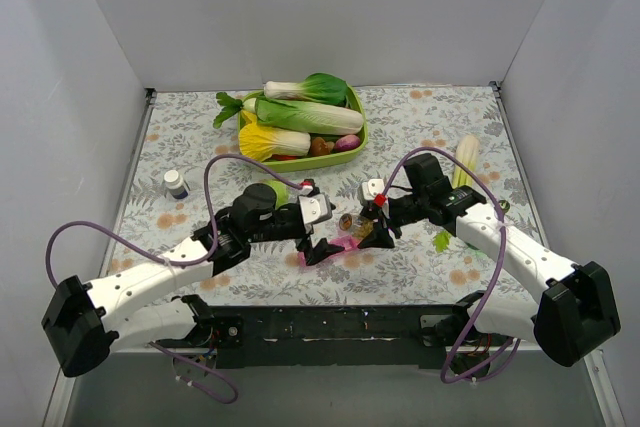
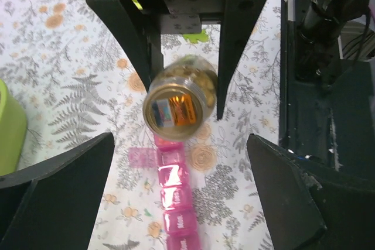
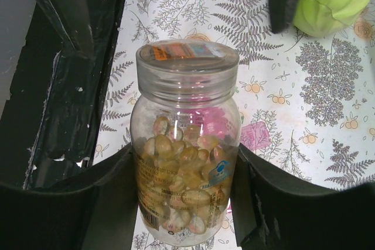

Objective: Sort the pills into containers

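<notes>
The right gripper [image 3: 184,203] is clamped across the jar [image 3: 186,144], whose long axis is pointed at the left gripper [image 2: 180,139], spread wide beside the lid [image 3: 187,57]. In the left wrist view the pink containers [image 2: 174,203] are laid at six o'clock from the lid; the pills [image 3: 181,171] are kept inside the jar.

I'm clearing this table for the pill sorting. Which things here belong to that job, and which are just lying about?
Job in hand:
- clear jar, held in the right claw
- pills inside it
- pink organiser strip

Lying about:
- green tray of vegetables
- small white bottle
- bunch of celery
- green leaf
</notes>
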`<move>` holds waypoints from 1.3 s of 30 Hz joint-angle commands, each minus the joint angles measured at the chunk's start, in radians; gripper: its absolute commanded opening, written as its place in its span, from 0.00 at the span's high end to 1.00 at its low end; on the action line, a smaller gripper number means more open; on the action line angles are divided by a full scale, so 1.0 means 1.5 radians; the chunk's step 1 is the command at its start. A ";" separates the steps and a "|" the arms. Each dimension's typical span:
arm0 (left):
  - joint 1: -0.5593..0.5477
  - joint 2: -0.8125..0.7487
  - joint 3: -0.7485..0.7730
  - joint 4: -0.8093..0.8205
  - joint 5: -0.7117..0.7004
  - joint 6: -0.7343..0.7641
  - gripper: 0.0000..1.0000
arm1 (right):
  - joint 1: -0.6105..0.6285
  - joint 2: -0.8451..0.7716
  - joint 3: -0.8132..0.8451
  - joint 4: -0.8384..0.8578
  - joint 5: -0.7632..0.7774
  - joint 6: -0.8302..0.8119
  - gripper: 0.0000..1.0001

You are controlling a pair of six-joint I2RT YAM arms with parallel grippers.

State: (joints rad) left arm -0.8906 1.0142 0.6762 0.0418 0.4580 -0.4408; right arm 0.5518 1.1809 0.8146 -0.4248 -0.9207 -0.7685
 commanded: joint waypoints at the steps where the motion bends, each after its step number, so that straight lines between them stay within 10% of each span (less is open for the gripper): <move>1: 0.000 0.028 0.052 0.061 0.011 0.072 0.02 | 0.000 0.001 0.009 -0.004 -0.032 -0.014 0.99; 18: -0.005 0.087 0.075 0.063 0.046 0.027 0.32 | 0.000 0.003 0.008 -0.005 -0.034 -0.012 0.99; 21: -0.005 0.094 0.078 0.067 0.055 0.001 0.55 | 0.001 0.002 0.008 -0.005 -0.034 -0.013 0.99; 23: -0.005 0.096 0.075 0.068 0.056 -0.017 0.95 | 0.000 0.000 0.009 -0.006 -0.032 -0.014 0.99; 27: -0.004 0.090 0.065 0.043 0.027 -0.106 1.00 | -0.001 -0.012 0.008 -0.008 -0.023 -0.013 0.99; 39: 0.055 0.015 -0.071 0.034 -0.129 -0.793 1.00 | -0.035 -0.036 0.014 0.021 -0.038 0.052 0.99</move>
State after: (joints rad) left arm -0.8448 1.0958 0.6384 0.1829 0.3752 -1.2098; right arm 0.5301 1.1667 0.8146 -0.4297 -0.9672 -0.7151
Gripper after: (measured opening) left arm 0.401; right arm 0.603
